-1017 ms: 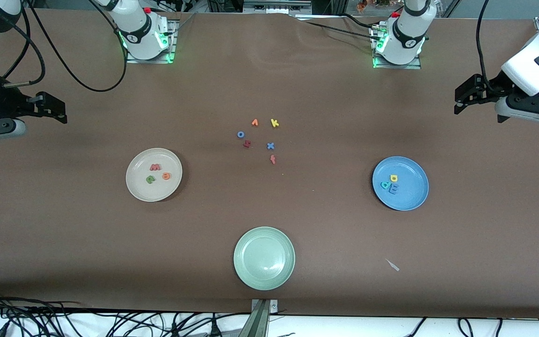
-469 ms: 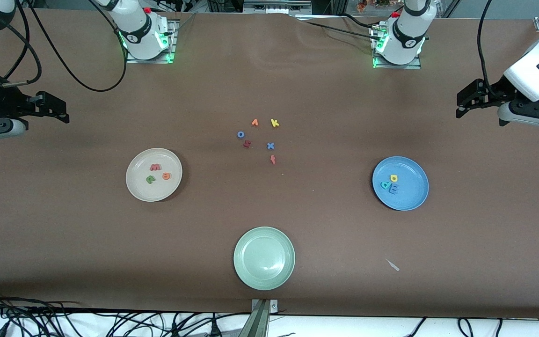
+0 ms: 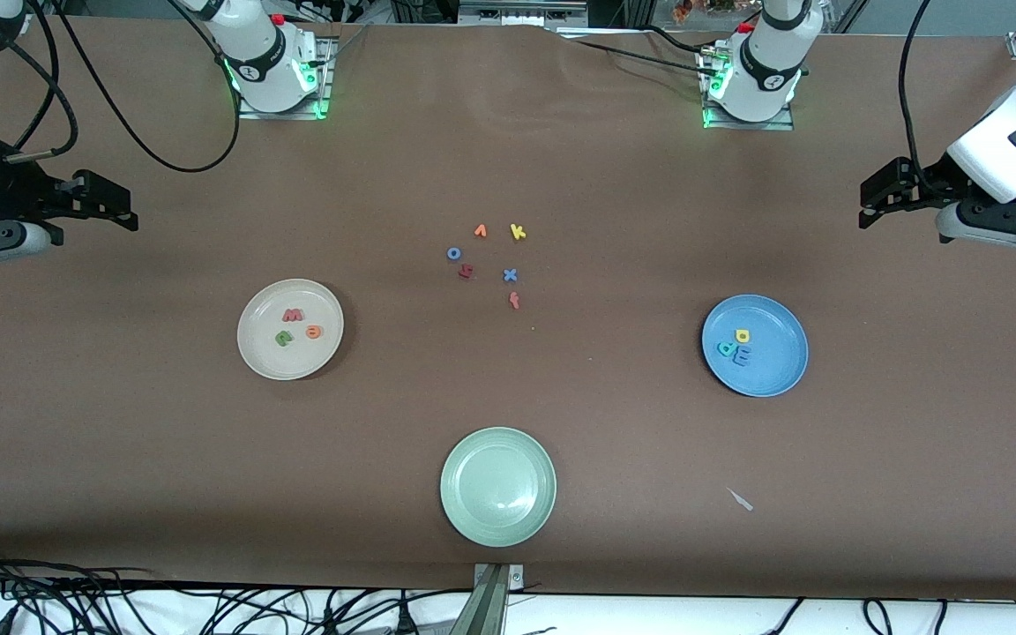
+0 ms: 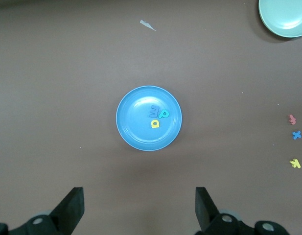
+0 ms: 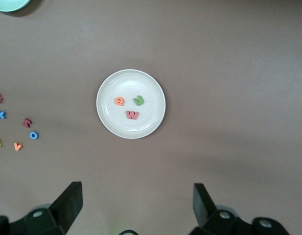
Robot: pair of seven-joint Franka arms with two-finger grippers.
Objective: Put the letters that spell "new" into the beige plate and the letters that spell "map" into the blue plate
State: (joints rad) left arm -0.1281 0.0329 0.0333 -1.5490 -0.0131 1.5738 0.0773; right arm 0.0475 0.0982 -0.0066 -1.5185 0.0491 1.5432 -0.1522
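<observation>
A round cream-beige plate [image 3: 290, 329] toward the right arm's end of the brown table [image 3: 614, 423] holds a green foam n [image 3: 283, 338], an orange e [image 3: 313, 332] and a pink-red w [image 3: 293, 315]. A round medium-blue plate [image 3: 755, 345] toward the left arm's end holds a light-blue m [image 3: 741, 355], a yellow a [image 3: 743, 335] and a teal p [image 3: 725, 348]. The left gripper [image 3: 866, 197] and right gripper [image 3: 124, 210] hang over bare table at either end, jaws spread apart, holding nothing. A pale green plate [image 3: 498, 486] lies nearest the camera.
</observation>
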